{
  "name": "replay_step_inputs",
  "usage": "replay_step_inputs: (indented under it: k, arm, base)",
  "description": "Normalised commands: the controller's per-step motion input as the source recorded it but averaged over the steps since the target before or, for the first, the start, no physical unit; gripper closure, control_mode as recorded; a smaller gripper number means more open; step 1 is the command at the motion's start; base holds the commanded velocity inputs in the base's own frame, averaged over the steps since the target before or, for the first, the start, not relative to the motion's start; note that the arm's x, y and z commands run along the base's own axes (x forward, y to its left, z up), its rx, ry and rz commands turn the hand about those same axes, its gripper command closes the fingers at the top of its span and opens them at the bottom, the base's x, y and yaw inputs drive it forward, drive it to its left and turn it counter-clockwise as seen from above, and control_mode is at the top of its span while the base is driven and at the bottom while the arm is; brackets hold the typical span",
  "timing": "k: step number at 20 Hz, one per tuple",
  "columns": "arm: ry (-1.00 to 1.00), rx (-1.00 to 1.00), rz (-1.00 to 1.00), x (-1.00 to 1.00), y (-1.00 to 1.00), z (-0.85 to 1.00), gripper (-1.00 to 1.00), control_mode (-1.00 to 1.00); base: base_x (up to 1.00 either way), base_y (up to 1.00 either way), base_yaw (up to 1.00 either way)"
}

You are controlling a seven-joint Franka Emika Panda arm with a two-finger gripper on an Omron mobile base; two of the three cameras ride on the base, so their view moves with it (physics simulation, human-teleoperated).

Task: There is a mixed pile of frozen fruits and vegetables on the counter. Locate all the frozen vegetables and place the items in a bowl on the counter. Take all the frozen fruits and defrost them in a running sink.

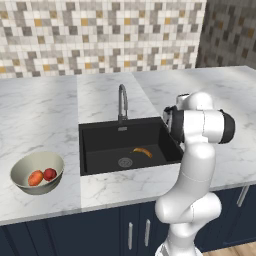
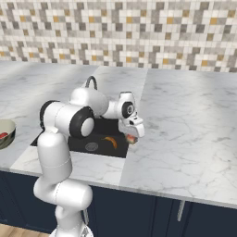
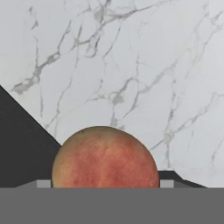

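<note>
Hand view shows reddish-peach apple (image 3: 105, 157) close; left base view shows banana (image 1: 142, 152) in sink (image 1: 100, 137).

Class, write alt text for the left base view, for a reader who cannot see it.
A white robot arm stands at a marble counter beside a black sink with a banana lying near its drain. At the left, a beige bowl holds two round fruits, one red and one orange-red.
</note>
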Motion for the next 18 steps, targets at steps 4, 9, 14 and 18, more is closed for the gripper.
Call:
replay_step_inputs:
  k: [4,9,14,18]
  arm:
    - [0.0,0.0,0.08,0.24,0.41,0.0,1.0,-1.0]
    - [0.01,0.0,0.1,0.17,0.42,-0.04,1.0,-1.0]
    - [0.0,-0.02,0.04,0.23,0.54,-0.1,1.0,-1.0]
    - [0.0,-0.03,0.0,0.2,0.59,-0.06,1.0,-1.0]
  base:
    - [0.0,0.0,0.0]
    - [0.0,0.0,0.0]
    - [0.0,0.0,0.0]
    - [0.0,0.0,0.0]
